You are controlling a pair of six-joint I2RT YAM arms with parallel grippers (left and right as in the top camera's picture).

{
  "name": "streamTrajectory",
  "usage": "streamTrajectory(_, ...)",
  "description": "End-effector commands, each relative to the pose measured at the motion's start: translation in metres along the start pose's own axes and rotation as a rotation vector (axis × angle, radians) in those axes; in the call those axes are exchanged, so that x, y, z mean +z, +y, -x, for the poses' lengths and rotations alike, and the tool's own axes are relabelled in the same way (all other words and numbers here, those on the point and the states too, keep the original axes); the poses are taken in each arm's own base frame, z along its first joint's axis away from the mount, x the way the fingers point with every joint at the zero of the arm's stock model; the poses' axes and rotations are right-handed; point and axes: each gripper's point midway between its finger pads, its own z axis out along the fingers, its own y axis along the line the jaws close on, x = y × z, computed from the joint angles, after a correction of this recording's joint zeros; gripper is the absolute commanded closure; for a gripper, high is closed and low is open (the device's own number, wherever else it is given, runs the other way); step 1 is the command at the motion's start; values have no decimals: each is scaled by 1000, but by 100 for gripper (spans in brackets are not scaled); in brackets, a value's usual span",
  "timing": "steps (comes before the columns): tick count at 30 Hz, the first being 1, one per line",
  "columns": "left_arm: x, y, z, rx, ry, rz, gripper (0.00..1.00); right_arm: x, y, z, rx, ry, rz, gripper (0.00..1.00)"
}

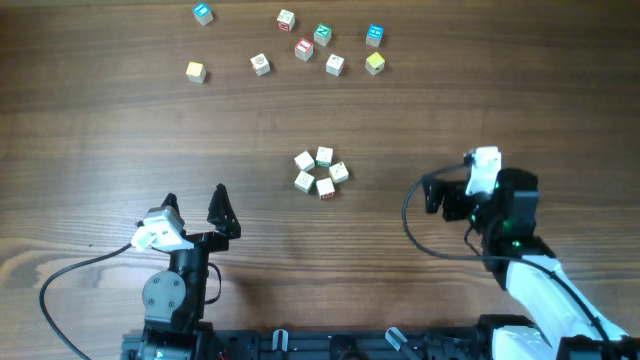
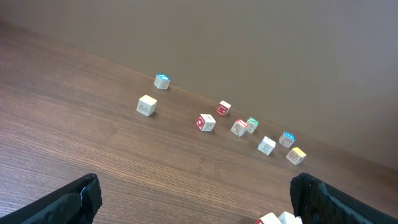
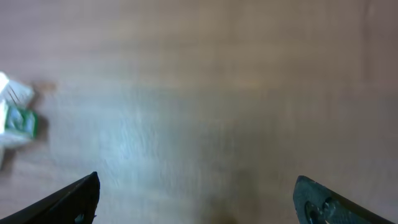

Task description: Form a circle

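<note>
The circle [image 1: 320,172] is a tight ring of five small whitish cubes near the middle of the wooden table. My left gripper [image 1: 195,195] sits below and to its left, open and holding nothing. In the left wrist view the left gripper [image 2: 196,200] frames bare wood, and two cubes of the circle [image 2: 278,219] peek in by the right finger. My right gripper [image 1: 448,180] is to the right of the ring, open and holding nothing. The blurred right wrist view shows the right gripper [image 3: 196,200] over bare table, with part of the circle [image 3: 15,118] at the far left edge.
Several loose cubes [image 1: 304,48] lie scattered along the far side of the table, some with blue [image 1: 374,36], yellow [image 1: 195,71] or red faces. The same loose cubes [image 2: 206,122] show in the left wrist view. A black cable [image 1: 70,275] loops by the left arm's base.
</note>
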Motion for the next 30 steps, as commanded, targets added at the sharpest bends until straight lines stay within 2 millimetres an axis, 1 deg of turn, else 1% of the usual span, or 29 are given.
streamTrajectory(1,0,0,0,22,-3,-3,0,-1,3,-39,70,64,20,0)
streamTrajectory(3,0,0,0,22,-4,-3,0,-4,2,-61,166,84,14,0)
streamTrajectory(4,0,0,0,22,-3,-3,0,-6,2,-68,196,73,14,0)
streamTrajectory(6,0,0,0,22,-4,-3,0,-10,2,-70,198,15,18,0)
streamTrajectory(8,0,0,0,22,-4,-3,0,-12,1,-62,189,-14,9,0)
streamTrajectory(9,0,0,0,22,-4,-3,0,-15,-2,-53,178,-54,-11,0)
streamTrajectory(11,0,0,0,22,-4,-3,0,-19,-3,-44,160,-93,-21,0)
streamTrajectory(13,0,0,0,22,-3,-3,0,-24,-1,-38,110,-117,-18,0)
streamTrajectory(15,0,0,0,22,-3,-3,0,-30,1,-31,97,-147,-15,0)
streamTrajectory(18,0,0,0,22,-4,-3,0,-42,6,-13,74,-230,-3,0)
streamTrajectory(22,0,0,0,22,-3,-3,0,-60,15,-7,49,-288,15,0)
streamTrajectory(24,0,0,0,22,-4,-3,0,-80,32,21,-6,-432,65,0)
streamTrajectory(25,0,0,0,22,-4,-3,0,-89,38,30,-27,-486,85,0)
streamTrajectory(27,0,0,0,22,-4,-3,0,-106,49,45,-61,-582,116,0)
streamTrajectory(30,0,0,0,22,-3,-3,0,-130,57,62,-94,-709,137,0)
